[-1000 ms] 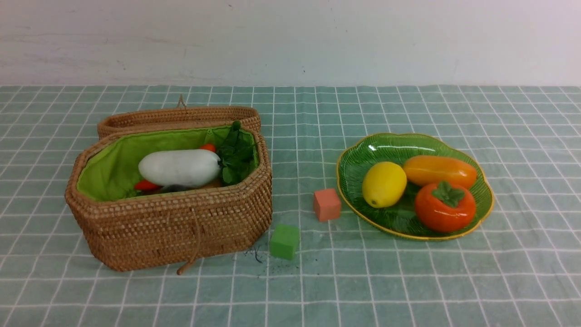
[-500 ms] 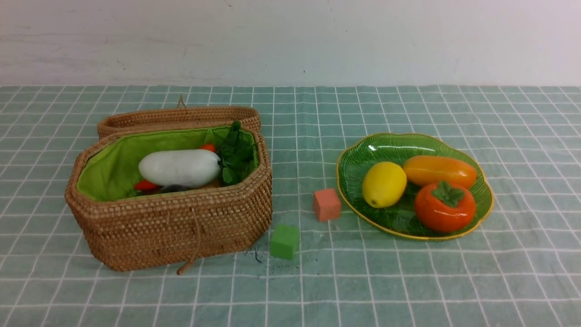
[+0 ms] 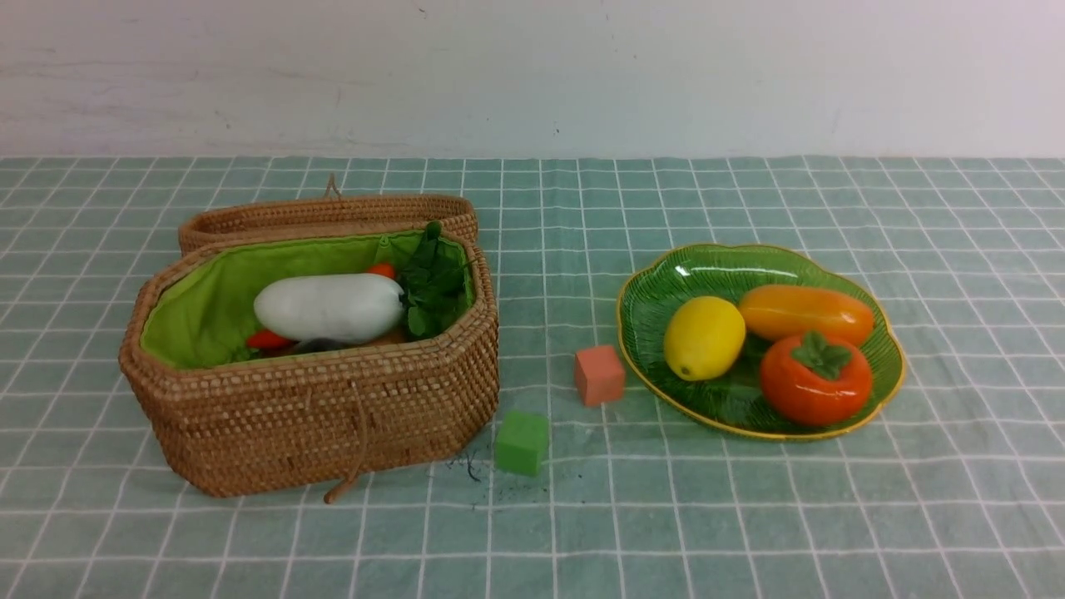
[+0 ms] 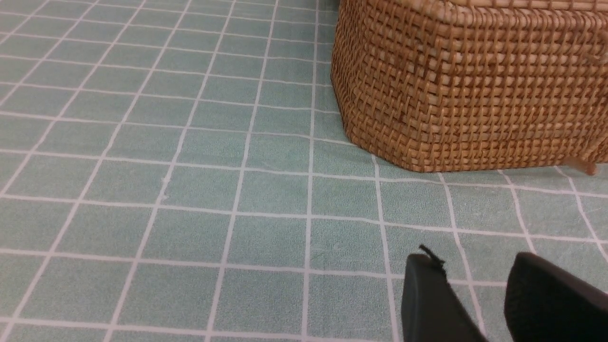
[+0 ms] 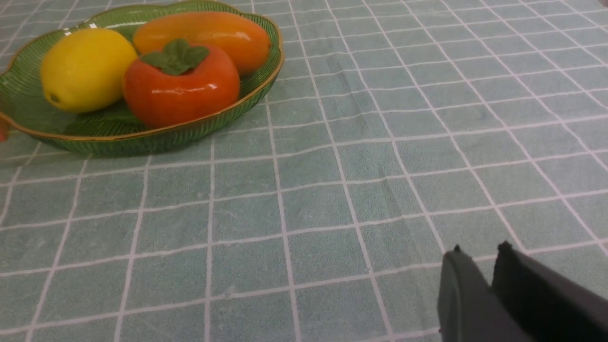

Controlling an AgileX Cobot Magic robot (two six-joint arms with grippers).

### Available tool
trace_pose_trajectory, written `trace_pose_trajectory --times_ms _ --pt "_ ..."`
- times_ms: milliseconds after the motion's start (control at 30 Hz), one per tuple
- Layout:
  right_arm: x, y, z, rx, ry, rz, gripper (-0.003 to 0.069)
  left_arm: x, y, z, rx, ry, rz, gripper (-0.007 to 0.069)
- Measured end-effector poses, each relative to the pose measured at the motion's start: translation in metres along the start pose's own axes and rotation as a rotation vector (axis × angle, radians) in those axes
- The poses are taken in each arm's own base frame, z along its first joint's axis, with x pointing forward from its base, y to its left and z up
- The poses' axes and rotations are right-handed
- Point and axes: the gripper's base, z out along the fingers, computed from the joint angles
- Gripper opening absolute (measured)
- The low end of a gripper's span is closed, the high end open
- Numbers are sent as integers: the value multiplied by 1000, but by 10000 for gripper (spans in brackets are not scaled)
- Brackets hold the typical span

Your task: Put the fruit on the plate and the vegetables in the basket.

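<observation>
1. Fruit first: the lemon (image 3: 704, 337), the mango (image 3: 805, 313) and the persimmon (image 3: 815, 378) all lie on the plate (image 3: 715, 264). They sit ahead of the right claw (image 5: 480, 248) and well apart from it.
2. Across the last second we see nothing shift in the front view. Every fruit, the plate and the basket (image 3: 316, 416) lie just as they did.
3. The basket stands ahead of the left claw (image 4: 475, 260), near but not touching. Inside it the white radish (image 3: 329, 308) lies on top, with the red chili (image 3: 268, 339) showing from under it. A dark shape below may be the eggplant, and we cannot see the potato.
4. The right claw hangs low over bare tablecloth (image 5: 308, 204) with its jaws close together. Whether they quite meet we cannot tell, and nothing sits between them.
5. The left claw has its jaws parted, with cloth showing through the gap, and it grips nothing.
6. Neither claw shows in the front view, so we judge both arms to be drawn back from the work.
7. A pink cube (image 3: 599, 374) and a green cube (image 3: 522, 443) rest on the cloth between basket and plate. They are neither fruit nor vegetable, so we leave them be.
8. With no produce loose on the cloth and both claws empty, we judge the sorting to be done or all but done. The stillness reads as the end of the job.
</observation>
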Motion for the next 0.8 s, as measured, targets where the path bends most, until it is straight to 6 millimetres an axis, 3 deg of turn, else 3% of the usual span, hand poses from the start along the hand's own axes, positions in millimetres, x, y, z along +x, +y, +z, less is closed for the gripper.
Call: trace_pose_trajectory --times_ms 800 --pt "0 0 0 0 0 0 139 0 0 0 0 0 0 239"
